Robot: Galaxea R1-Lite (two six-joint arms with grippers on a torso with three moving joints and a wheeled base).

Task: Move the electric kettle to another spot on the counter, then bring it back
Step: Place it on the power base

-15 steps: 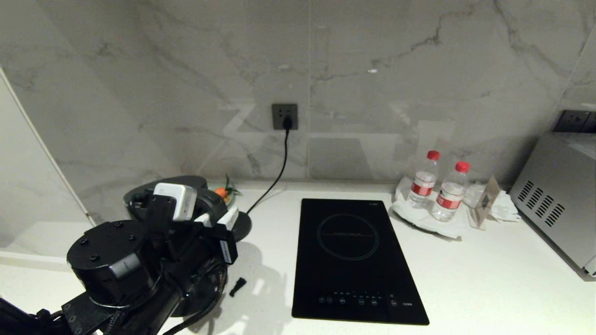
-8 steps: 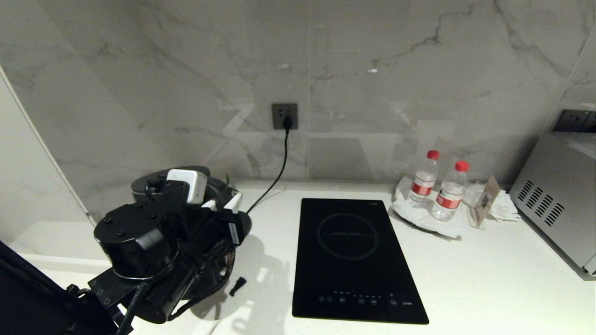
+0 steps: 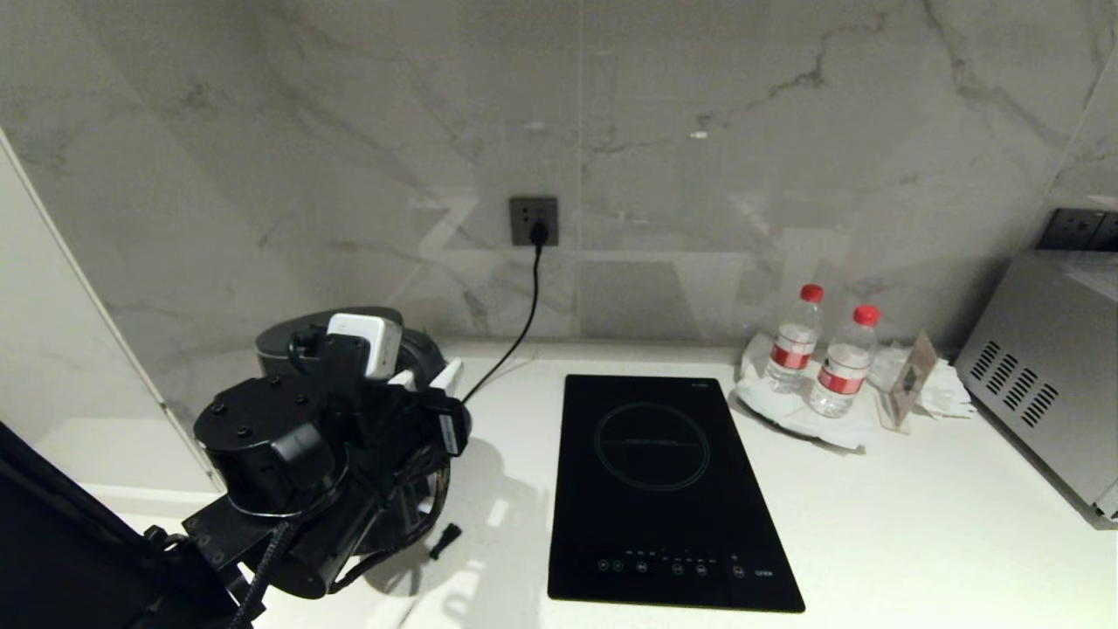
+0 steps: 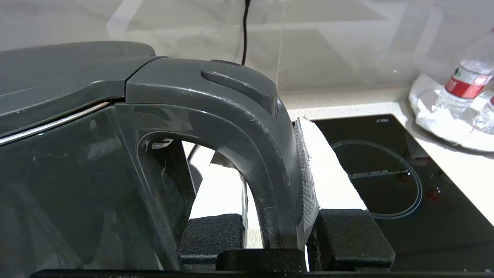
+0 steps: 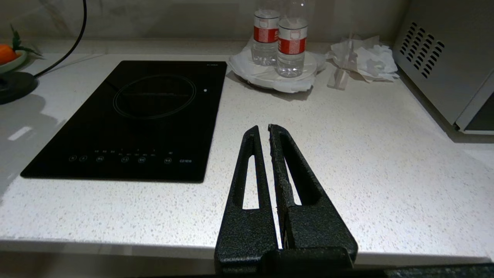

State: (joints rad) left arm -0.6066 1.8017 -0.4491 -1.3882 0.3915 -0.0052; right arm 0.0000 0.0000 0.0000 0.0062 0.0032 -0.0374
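1. Left gripper [image 4: 283, 231] is clamped on the loop handle [image 4: 270, 154] of the electric kettle [image 3: 349, 336], which sits left of the hob [image 3: 668, 489], near the wall.
2. Judgement: the kettle is in transit, held; which leg of the trip cannot be told. Next it needs an upright set-down on bare worktop [image 3: 917, 524].
3. Right gripper [image 5: 266, 135] is closed and empty, parked at the worktop's front edge.
4. Obstacles: a cord [image 3: 515, 336] left of the hob, 2 bottles [image 3: 821, 354] to the hob's right.
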